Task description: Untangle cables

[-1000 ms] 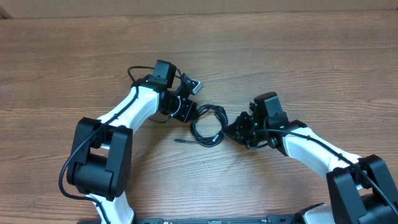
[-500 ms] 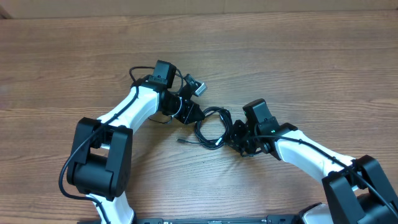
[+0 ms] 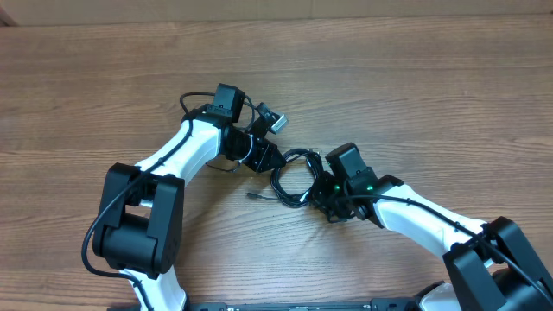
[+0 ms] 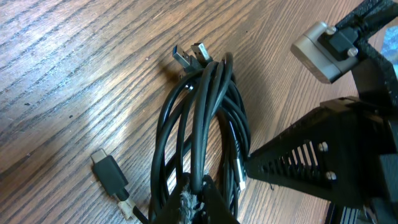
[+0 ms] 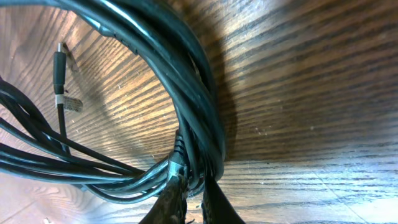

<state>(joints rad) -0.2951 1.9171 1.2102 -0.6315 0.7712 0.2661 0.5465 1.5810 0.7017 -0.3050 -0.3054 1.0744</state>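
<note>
Starting at the left gripper [image 4: 196, 208], its fingers are seen closed tight on the left side of the coiled cables [image 4: 205, 112], with several black strands pinched between them. The right gripper [image 5: 186, 202] is likewise closed, and strands on the right side of the coil are pinched at its tips. The cables are laid in one loose bundle on the wooden table [image 3: 389, 78], between the two grippers, near the middle. Two metal plugs [image 4: 189, 55] are shown at one end of the bundle. A small black plug [image 3: 251, 197] is laid free on the table at the near left.
</note>
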